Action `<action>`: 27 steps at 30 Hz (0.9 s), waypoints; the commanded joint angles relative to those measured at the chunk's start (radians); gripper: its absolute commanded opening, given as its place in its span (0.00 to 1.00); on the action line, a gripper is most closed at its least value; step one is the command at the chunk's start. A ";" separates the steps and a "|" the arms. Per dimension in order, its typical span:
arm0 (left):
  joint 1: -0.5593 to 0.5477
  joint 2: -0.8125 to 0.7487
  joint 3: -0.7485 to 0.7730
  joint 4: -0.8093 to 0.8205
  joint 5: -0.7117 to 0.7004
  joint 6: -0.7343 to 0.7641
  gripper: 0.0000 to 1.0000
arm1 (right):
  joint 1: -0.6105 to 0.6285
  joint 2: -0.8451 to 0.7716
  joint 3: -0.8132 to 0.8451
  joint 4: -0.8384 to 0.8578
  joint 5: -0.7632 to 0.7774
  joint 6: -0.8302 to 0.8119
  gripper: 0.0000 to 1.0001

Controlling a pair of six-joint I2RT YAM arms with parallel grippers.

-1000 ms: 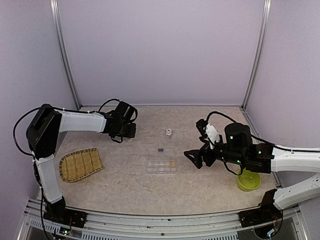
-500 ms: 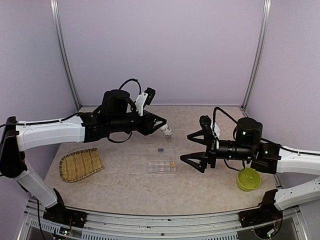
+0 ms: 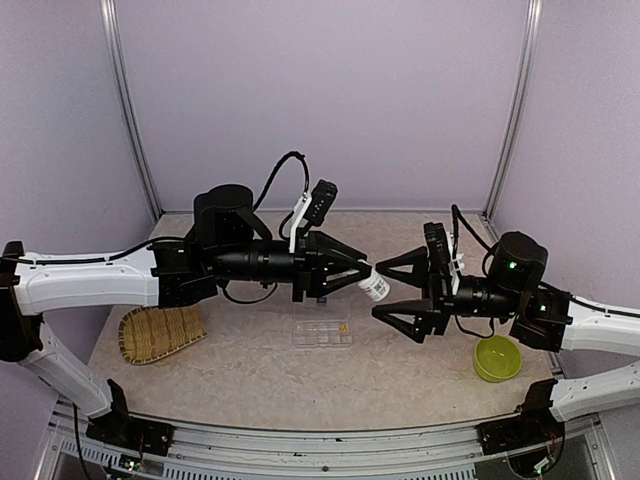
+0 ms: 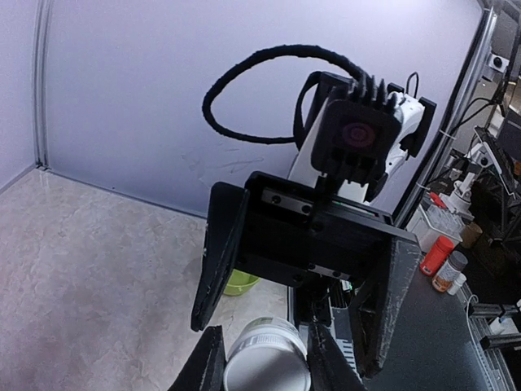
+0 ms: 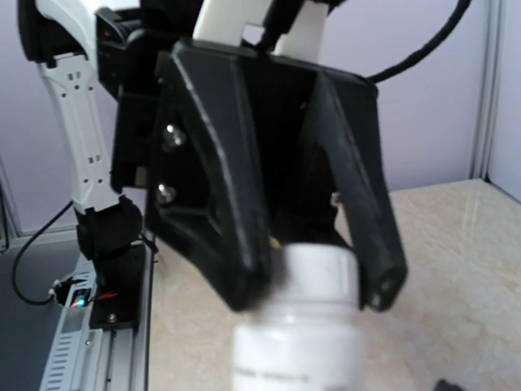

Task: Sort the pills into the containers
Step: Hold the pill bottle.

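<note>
- your left fingers were clamped on a small white bottle, holding it tilted in the air over the tabletop.
- your right fingers stood spread wide and faced the left fingers, one to each side of the bottle's free end. i could not tell whether they touched it.
- in the left wrist view the bottle sat pinched between the two left fingers, with the right fingers gaping just beyond it.
- the clear compartment box lay flat on the tabletop, below the left fingers in the top view, and neither arm touched it.
- the orange-yellow pills sat in one compartment at the box's right end.
- a lime-green bowl stood on the tabletop near your right arm.
- a woven bamboo tray lay well apart from the box, on the left side.
</note>
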 commanded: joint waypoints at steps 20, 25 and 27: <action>-0.079 -0.016 0.007 0.044 -0.062 0.077 0.13 | -0.011 0.012 -0.033 0.140 -0.079 0.113 0.42; -0.080 -0.015 0.007 0.041 -0.092 0.083 0.13 | -0.013 0.024 -0.024 0.130 -0.086 0.109 0.26; -0.080 -0.016 0.005 0.039 -0.110 0.085 0.14 | -0.013 0.030 -0.020 0.115 -0.085 0.101 0.20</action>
